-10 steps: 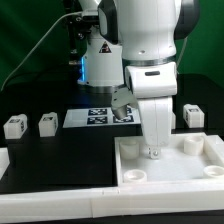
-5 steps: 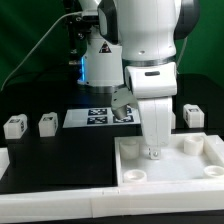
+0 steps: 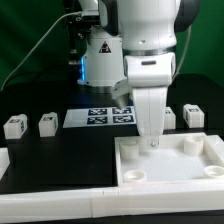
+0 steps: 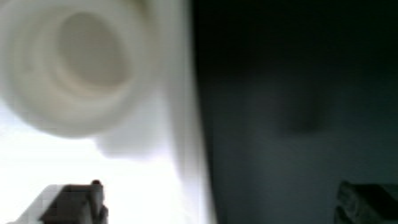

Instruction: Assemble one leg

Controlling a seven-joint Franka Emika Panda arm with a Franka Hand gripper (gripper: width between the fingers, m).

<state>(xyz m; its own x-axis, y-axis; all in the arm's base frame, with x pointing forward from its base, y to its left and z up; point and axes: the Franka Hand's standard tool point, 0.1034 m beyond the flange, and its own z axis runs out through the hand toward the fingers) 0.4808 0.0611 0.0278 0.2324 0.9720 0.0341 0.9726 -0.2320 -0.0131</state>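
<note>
**A:** While the jaws hang low over the tray (image 3: pixel 122 158), at its far rim beside a round socket (image 4: pixel 80 70), what do they hold?

**B:** Nothing. They are spread wide, and both fingertips (image 4: pixel 71 205) show bare in the wrist view.

**A:** Where is the leg?

**B:** The leg (image 3: pixel 193 115) sits on the surface (image 3: pixel 60 160) just beyond the tray's far rim, to the exterior view's right of the jaws, with its tag facing the camera. It looks squat, and its long axis is too small to call.

**A:** Judgement: rise off the tray, cross toward the leg, and check its axis before closing.
</note>
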